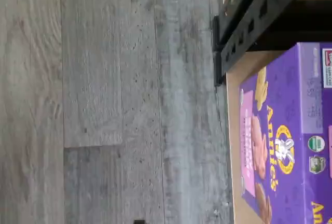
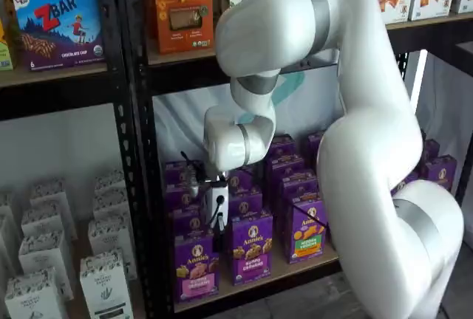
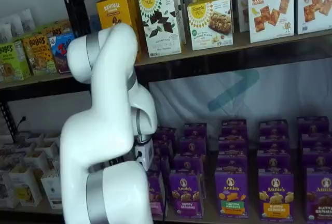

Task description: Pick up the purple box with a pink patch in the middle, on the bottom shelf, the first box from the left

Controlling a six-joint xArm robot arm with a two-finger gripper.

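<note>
- Arm reaches down toward bottom shelf, prob. to line up w/ front row.
- Purple box, pink band, stands upright at row's left end, untouched.
- Gripper in front of it; fingers poorly seen, likely wide apart, holding nothing.

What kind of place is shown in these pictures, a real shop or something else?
Probably a mock grocery aisle set up for robot trials, not surely a real shop. Black metal racks hold rows of boxed snacks, such as purple Annie's cartons and cracker boxes, and a white robot arm works among them.
</note>
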